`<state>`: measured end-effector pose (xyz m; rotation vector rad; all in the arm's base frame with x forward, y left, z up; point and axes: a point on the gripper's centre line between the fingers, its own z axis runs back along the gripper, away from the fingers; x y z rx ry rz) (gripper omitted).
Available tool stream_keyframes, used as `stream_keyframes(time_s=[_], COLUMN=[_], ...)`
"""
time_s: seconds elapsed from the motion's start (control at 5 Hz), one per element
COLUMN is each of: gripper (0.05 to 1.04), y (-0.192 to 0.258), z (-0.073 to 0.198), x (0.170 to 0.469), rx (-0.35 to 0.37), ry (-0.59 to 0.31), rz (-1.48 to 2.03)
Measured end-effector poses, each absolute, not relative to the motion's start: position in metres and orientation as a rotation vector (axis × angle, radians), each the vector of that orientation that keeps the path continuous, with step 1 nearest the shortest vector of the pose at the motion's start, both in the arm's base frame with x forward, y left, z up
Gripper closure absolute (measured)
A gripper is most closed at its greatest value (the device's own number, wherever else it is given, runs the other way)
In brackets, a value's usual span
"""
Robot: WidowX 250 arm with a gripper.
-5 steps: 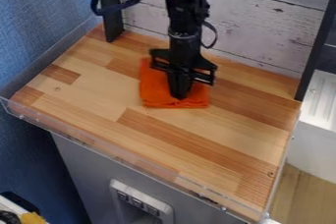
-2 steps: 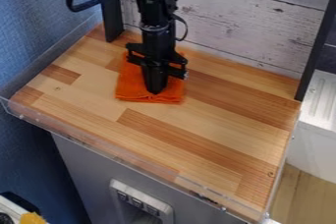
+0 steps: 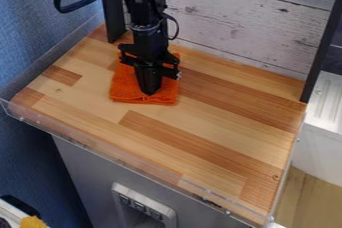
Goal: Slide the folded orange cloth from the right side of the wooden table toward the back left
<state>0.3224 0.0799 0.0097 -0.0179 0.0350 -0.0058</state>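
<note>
"Looking at this, which step are you seeing?"

"I am judging that the black fingers [image 3: 148, 83] are working the orange cloth [image 3: 123, 90] against the wooden desk [image 3: 220, 122], perhaps wiping with it or shifting it. The cloth is lying flat, left of the centre in the upper half of the frame."

"And are the fingers holding it?"

"They are standing close together, with no gap showing between them, and their tips are touching the cloth near its front edge. Whether they are pinching a bit of it, I am not able to tell."

"What is the next move asking for, in your opinion?"

"If the work is continuing, it is asking for low, even contact, so that the cloth is not bunching. If it is finishing, it is asking for a straight lift, with the fingers opening first if they are pinching."

"How is the arm posing?"

"The black arm [image 3: 147, 24] is coming down from the top edge, left of centre, and is hanging almost upright, with the fingers pointing downward. Behind it, the whitish boards [image 3: 240, 22] are standing."
</note>
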Motion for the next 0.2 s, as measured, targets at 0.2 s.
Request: stream_keyframes(time_s=[0.2], gripper=[1.011], y=[0.0804], z=[0.0103], x=[0.3177], rx=[-0.016], ry=[0.016], rz=[-0.008])
